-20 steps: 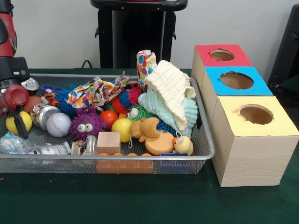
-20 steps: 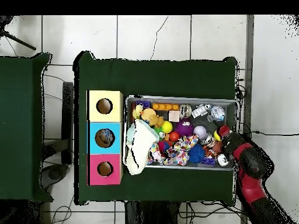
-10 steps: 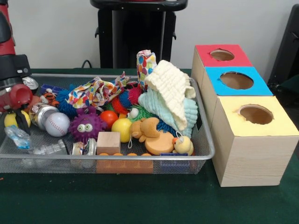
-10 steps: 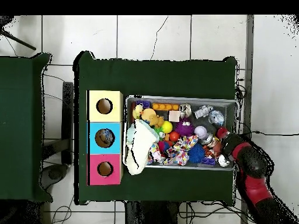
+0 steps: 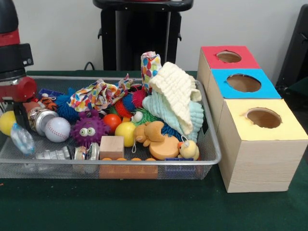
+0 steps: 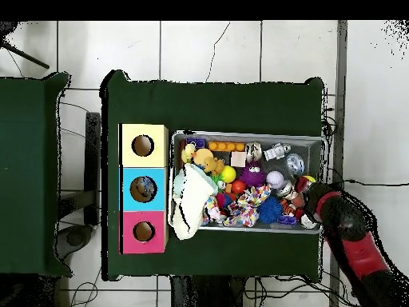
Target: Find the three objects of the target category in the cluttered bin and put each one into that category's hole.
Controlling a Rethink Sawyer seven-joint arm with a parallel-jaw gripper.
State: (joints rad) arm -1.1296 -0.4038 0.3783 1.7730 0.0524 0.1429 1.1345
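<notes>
- The claw hangs at the left end of the wire bin in the front view; only one dark finger shows clearly, so I cannot tell whether it is apart or together.
- The red and black arm is cut off by the picture's left and top edges; in the overhead view it covers the bin's lower right corner.
- A yellow ball sits just beside the claw, partly cut by the left edge.
- A clear crumpled plastic piece hangs from the claw's fingertips, hard to make out.
- A baseball and a purple spiky toy with eyes rest near the claw, inside the bin.
- A pale yellow cloth drapes over a mint cloth and hides what lies beneath them.
- A wooden block, an orange plush toy and a small duck lie along the bin's front.
- Three boxes stand beside the bin on the green surface: red-topped box, blue-topped box, yellow-topped box, each with a round hole.
</notes>
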